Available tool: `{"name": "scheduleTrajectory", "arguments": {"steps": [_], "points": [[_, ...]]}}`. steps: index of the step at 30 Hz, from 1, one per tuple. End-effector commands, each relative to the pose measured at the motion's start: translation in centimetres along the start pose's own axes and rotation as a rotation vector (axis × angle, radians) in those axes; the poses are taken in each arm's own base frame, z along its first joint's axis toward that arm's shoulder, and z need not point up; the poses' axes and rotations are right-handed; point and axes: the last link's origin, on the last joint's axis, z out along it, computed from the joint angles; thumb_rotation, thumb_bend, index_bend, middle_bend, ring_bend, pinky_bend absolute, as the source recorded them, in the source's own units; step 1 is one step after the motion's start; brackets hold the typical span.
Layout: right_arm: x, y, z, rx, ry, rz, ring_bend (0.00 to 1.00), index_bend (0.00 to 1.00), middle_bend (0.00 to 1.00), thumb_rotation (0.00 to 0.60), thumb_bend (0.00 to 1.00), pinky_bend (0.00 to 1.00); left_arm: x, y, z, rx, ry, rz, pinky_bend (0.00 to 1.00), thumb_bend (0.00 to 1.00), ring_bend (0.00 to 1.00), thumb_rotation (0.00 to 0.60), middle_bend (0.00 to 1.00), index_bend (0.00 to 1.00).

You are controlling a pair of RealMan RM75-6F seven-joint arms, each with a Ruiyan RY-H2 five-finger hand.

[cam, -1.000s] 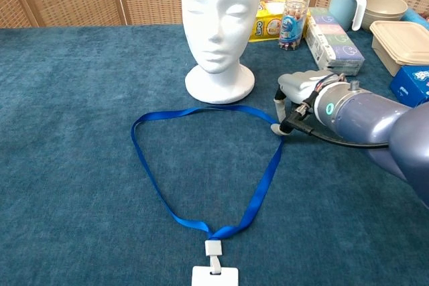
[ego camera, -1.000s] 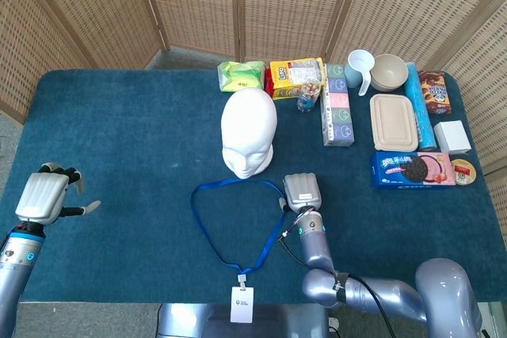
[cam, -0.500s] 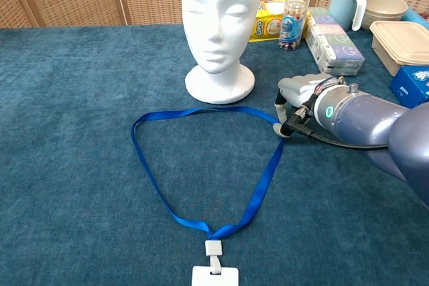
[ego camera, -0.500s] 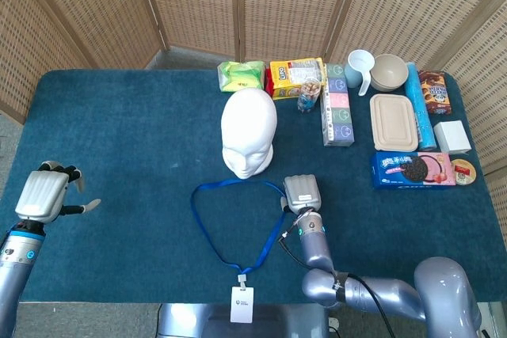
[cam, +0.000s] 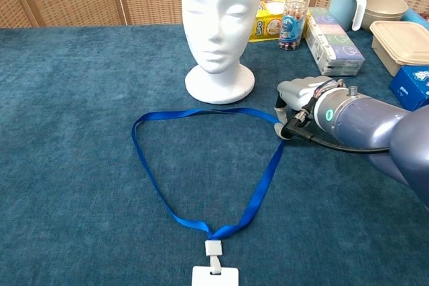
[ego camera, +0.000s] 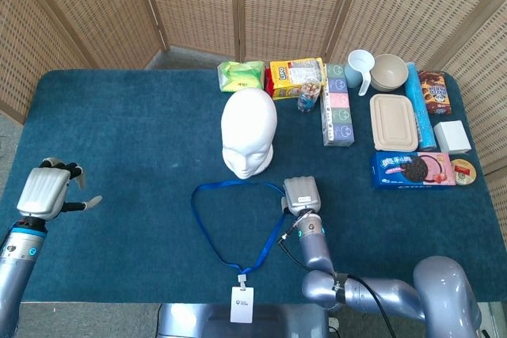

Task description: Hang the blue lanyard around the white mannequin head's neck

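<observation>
Zero of the hanging is done: blue lanyard (cam: 201, 165) lies flat on the blue table cloth (cam: 67, 132) as an open loop, not yet lifted, nothing around the neck

Nearest the robot: white badge (cam: 214, 276) at the front edge, clipped to the bottom of the loop. Strap runs up both sides from there; far edge of the loop sits just in front of the white mannequin head (cam: 220, 25), apart from its base. Head stands upright, facing the robot

Right hand (cam: 301, 98) is down on the cloth at the loop's right corner, palm down, fingertips curled to the strap. Chest view puts the fingertips at or on the ribbon, but the strap is flat on the table, so whether it's pinched is not clear: cannot tell if it's actually grasping. In the head view the same hand (ego camera: 300, 194) sits just right of the strap, between loop and snack boxes

Left hand (ego camera: 46, 192) is well apart, far left of the table, hovering, holding nothing, fingers loosely curled with the thumb sticking out; reads as released

Left to do, by my read: secure the strap, raise the loop wide enough to clear the crown, drop it over the head to the neck, let go. Likely snag: one-handed lift may collapse the loop

Behind the head: snack packs, cup (ego camera: 360, 65), bowl (ego camera: 389, 71), lidded tray (ego camera: 394, 121), not involved
</observation>
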Motion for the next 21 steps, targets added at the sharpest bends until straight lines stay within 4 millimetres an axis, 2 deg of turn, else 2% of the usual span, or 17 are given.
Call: {"name": "scheduleTrajectory", "arguments": {"steps": [1,12,15,21], "points": [[0.0,-0.1,0.0,0.002,0.001,-0.004,1.00,0.58,0.95,0.459,0.57,1.00,0.0,0.0,0.1,0.003,-0.006,0.001,0.29,0.12,0.53,0.389,0.53,0.63],[-0.1,-0.3,-0.3,0.012,0.011,-0.023,1.00,0.58,0.95,0.492,0.58,1.00,-0.8,0.9,0.6,0.025,-0.064,0.008,0.47,0.13,0.54,0.391,0.54,0.63],[-0.1,-0.3,-0.4,0.016,0.011,-0.019,1.00,0.58,0.95,0.493,0.58,1.00,-1.1,1.6,1.1,0.020,-0.096,0.018,0.55,0.13,0.59,0.388,0.57,0.63],[-0.1,-0.5,-0.7,0.029,0.012,-0.014,1.00,0.59,0.95,0.492,0.58,1.00,-1.4,3.7,2.4,-0.018,-0.137,0.041,0.73,0.13,0.74,0.384,0.71,0.63]]}}
